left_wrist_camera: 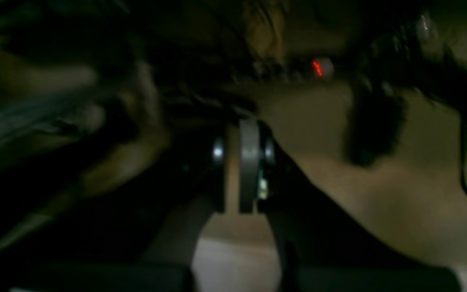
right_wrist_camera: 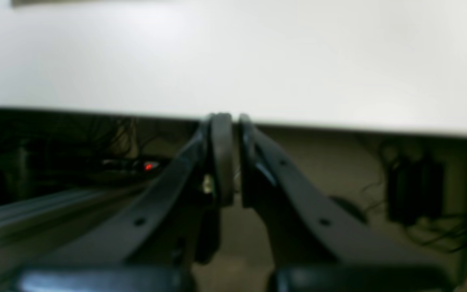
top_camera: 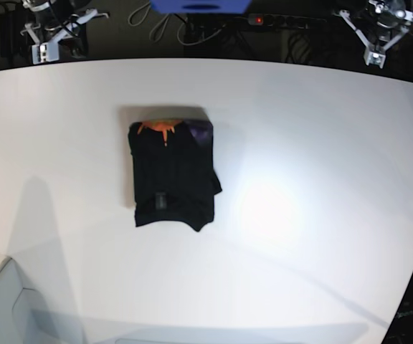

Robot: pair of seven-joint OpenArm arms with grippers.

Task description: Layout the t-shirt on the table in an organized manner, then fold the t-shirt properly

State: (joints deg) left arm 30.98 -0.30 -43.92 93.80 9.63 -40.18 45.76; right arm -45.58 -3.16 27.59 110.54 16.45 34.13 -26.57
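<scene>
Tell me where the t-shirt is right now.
In the base view the t-shirt lies folded into a compact rectangle on the table, left of centre and toward the far edge, with neither arm near it.

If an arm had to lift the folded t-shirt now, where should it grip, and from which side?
Probably the t-shirt at the corner flap sticking out on its base-view right edge, coming from that side. There the cloth juts past the neat rectangle onto the bare table, so fingers could slide under it.

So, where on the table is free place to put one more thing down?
The table is bare right of the t-shirt, also in front of it and left of it. Only the strip between the shirt and the table's far edge is narrow.
</scene>
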